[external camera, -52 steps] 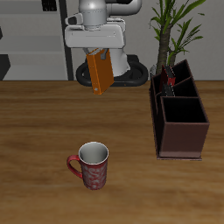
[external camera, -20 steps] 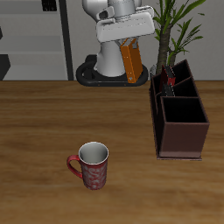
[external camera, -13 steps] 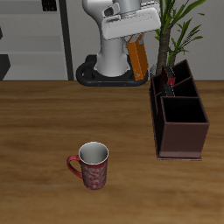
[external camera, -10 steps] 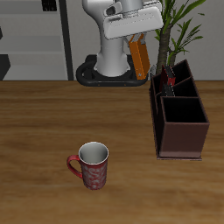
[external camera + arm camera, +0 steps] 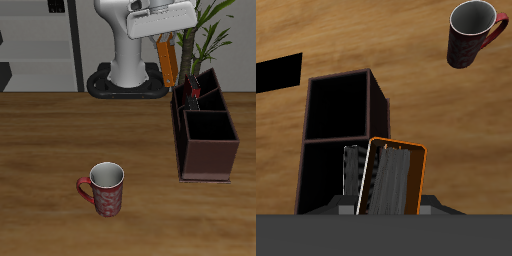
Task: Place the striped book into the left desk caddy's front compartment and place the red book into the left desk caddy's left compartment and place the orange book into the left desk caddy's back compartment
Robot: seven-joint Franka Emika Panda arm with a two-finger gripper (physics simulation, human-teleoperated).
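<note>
The wide wooden table (image 5: 60,140) with its brown grain carries everything. On it, toward one side, stands the left desk caddy (image 5: 208,158), a dark maroon-brown rectangular open-topped box with black inner dividers; in the wrist view (image 5: 341,110) it shows two dark, square-walled compartments from above. At its back end, in the exterior view, something dark red (image 5: 197,97) stands up inside, though it is too small to tell whether this is the red book. A green potted plant (image 5: 205,25) rises just behind the caddy.

The white Franka arm (image 5: 128,45) stands upright at the back, its wrist reaching sideways toward the caddy so that the gripper (image 5: 168,38) hangs high above the table, near the caddy's back end and beside the plant leaves. Its two fingers are closed on the orange book (image 5: 169,58), a small bright-orange hardcover with pale page edges. The book hangs down from the fingers, tilted slightly, its lower end above and just short of the caddy's back rim. In the wrist view the book (image 5: 401,180) sits directly before the camera, over the caddy.

Nearer the front edge, well apart, stands a dark red patterned mug (image 5: 103,190) with a pale inside and a curved handle.
</note>
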